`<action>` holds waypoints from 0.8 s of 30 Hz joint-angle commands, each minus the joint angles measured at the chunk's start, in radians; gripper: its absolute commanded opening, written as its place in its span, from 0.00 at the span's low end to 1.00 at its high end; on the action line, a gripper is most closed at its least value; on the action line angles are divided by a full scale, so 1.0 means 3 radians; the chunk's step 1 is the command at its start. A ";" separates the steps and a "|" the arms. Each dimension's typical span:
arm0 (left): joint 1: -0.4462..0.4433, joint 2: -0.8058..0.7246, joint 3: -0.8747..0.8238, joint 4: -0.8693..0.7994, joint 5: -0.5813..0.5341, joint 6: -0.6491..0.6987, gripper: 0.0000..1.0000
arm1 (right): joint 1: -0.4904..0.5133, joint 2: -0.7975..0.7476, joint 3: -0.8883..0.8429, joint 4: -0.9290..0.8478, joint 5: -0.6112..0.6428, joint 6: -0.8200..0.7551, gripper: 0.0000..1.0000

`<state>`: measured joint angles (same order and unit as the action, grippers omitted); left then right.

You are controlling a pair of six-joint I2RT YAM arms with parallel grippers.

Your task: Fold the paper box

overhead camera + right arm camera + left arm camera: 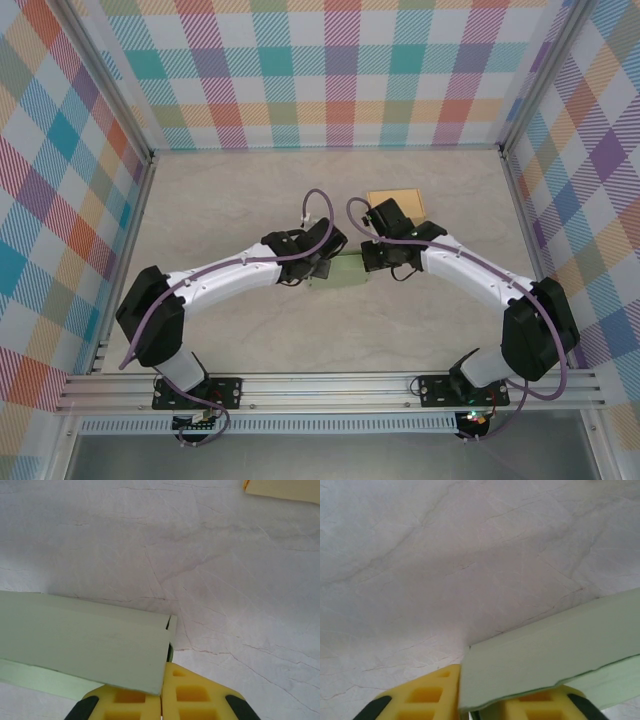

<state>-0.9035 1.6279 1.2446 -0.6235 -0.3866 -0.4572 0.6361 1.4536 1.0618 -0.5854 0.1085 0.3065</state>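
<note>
**Midway: both arms at the ends of a part-folded box**

Evidently the fold is under way but not finished. The pale green paper box [343,270] lies near the middle of the pale, marble-veined desk [230,200], stretched between the two wrists. In both wrist views it reads as one long flat panel with a second green layer showing below its lower edge. No closed corner, end flap or finished tray shape is visible, so the remaining creases and the closing appear to be still ahead.

The right gripper [161,700] has its yellow fingers together, clamped on the end corner of the box panel, whose edge runs down into the seam between them. The left gripper [480,707] sits at the opposite end. The panel's corner drops between its yellow fingers [425,697] and hides the gap, so whether that gripper pinches the paper or merely straddles it cannot be told.

Beyond the right arm, well apart from the box, a tan rectangular card sheet [395,200] lies flat on the desk; its corner appears at the top edge of the right wrist view. Checked, multicoloured walls [340,70] enclose the desk on three sides. Nothing lies between the grippers and the box. The likeliest hindrance is the closeness of the two wrists over so short a piece.
</note>
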 commanded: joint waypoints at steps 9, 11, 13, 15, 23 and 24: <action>-0.0072 -0.0325 -0.0110 0.0332 -0.0011 -0.0025 0.49 | 0.0093 0.0083 0.0060 -0.0063 -0.0109 0.0000 0.07; -0.0072 -0.0363 -0.0101 0.0255 -0.0109 -0.0006 0.49 | 0.0093 0.0093 0.0073 -0.0080 -0.0106 0.0001 0.07; -0.0073 -0.0374 -0.0094 0.0160 -0.0222 0.0008 0.49 | 0.0090 0.0094 0.0081 -0.0085 -0.0102 0.0001 0.07; -0.0072 -0.0374 -0.0089 0.0077 -0.0319 0.0011 0.49 | 0.0093 0.0099 0.0088 -0.0103 -0.0095 0.0001 0.07; -0.0041 -0.0379 -0.0055 -0.0114 -0.0561 0.0097 0.51 | 0.0098 0.0068 0.0132 -0.0169 -0.0074 0.0004 0.07; -0.0034 -0.0387 -0.0054 -0.0120 -0.0574 0.0117 0.47 | 0.0099 0.0063 0.0132 -0.0169 -0.0068 0.0004 0.07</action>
<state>-0.9150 1.5360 1.2179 -0.6224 -0.4984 -0.4400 0.6559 1.4654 1.0744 -0.5987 0.0940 0.3069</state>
